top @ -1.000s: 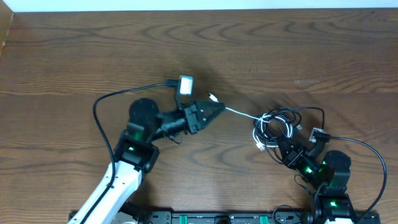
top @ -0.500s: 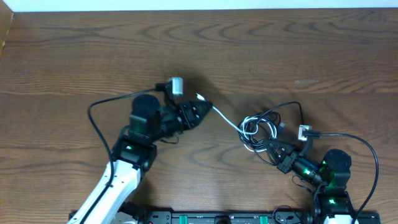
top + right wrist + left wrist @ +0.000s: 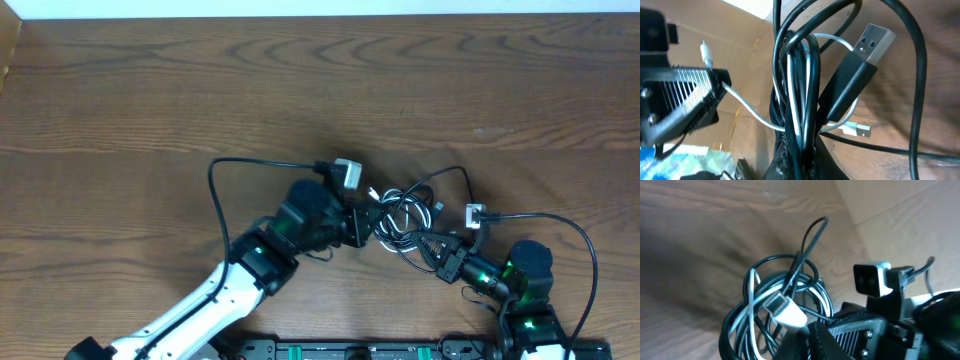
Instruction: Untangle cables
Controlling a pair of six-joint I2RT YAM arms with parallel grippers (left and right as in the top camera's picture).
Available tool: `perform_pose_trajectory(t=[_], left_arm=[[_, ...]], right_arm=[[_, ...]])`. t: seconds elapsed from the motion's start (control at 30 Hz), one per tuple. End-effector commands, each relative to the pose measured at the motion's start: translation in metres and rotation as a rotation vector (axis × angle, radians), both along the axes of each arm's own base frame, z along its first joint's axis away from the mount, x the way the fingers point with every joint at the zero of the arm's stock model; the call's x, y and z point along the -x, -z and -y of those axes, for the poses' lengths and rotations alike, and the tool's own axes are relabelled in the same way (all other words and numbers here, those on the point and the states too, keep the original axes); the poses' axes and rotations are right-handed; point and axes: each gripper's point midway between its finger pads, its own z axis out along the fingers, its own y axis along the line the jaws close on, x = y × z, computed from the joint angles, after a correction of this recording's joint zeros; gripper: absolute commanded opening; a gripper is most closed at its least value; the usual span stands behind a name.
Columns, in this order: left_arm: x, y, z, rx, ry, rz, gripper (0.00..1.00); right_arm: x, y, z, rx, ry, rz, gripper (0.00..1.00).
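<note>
since the earlier overhead frame the left arm point(image 3: 310, 216) has swung rightward up to the cables point(image 3: 405, 214), and the white cable point(image 3: 786, 313), then stretched straight between the arms, now hangs slack. left jaws: shut on the white cable close to its small plug end point(image 3: 704, 50), which pokes out past them (right wrist view, upper left). right jaws: shut on the bunched black loops point(image 3: 799, 85), at the tangle's lower right edge in the overhead view. tangle: held up above the table point(image 3: 300, 90) right of centre, between both arms; left jaws just beside it on its left. governing relation: the white cable leaves the left jaws toward the right and threads into the black loops, so its way out points toward the left of the frame. judged from this, freeing it calls for the left arm to draw leftward while the right arm point(image 3: 525, 266) anchors the tangle. black usb plug point(image 3: 855, 70) stands beside the loops and could catch.
</note>
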Motion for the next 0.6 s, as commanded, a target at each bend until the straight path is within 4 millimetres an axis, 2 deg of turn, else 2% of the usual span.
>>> perform_pose_trajectory(t=[0.0,0.27,0.43,0.57], left_arm=[[-0.013,0.003,0.0,-0.092,-0.079,0.107,0.08],[-0.003,0.032,0.016,-0.22,-0.074,0.169,0.08],[0.005,0.031,0.038,-0.238,0.032,0.312,0.08],[0.0,0.029,0.047,-0.244,0.066,0.406,0.08]], right_arm=[[-0.002,0.0,0.001,-0.012,0.025,-0.021,0.01],[-0.003,0.001,0.002,-0.04,0.05,-0.064,0.01],[-0.003,0.002,0.002,-0.039,0.049,-0.071,0.01],[0.0,0.009,0.003,-0.034,0.051,-0.11,0.01]])
